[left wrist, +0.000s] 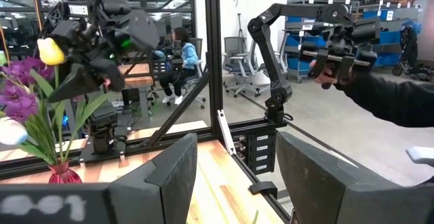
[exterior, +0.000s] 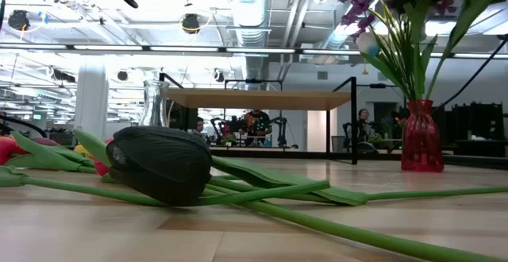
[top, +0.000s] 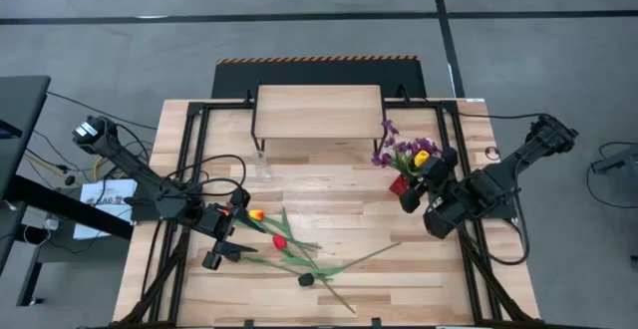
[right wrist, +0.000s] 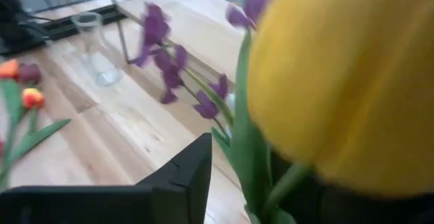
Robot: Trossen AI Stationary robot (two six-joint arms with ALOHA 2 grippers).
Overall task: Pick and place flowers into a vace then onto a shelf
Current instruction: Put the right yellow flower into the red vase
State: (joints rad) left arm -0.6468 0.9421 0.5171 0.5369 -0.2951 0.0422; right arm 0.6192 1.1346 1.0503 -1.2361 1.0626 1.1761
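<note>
A red vase (top: 399, 183) stands right of centre on the table and holds purple sprigs (top: 387, 142) and a yellow flower (top: 421, 157). My right gripper (top: 417, 181) is open at the bouquet. One finger (right wrist: 183, 176) stands just clear of the yellow flower's stem (right wrist: 251, 149); the yellow head (right wrist: 339, 81) hides the other. Orange (top: 256, 214), red (top: 280, 241) and black (top: 306, 280) flowers lie flat on the table's near middle. My left gripper (left wrist: 237, 183) is open and empty above the table's left side (top: 221, 249). The shelf (top: 319, 113) stands at the far edge.
A clear glass vase (top: 262, 164) stands empty just in front of the shelf's left leg. A black metal frame (top: 189, 160) runs along the table's sides. In the room beyond, a seated person (left wrist: 180, 54) and a dark sleeve (left wrist: 386, 102) show.
</note>
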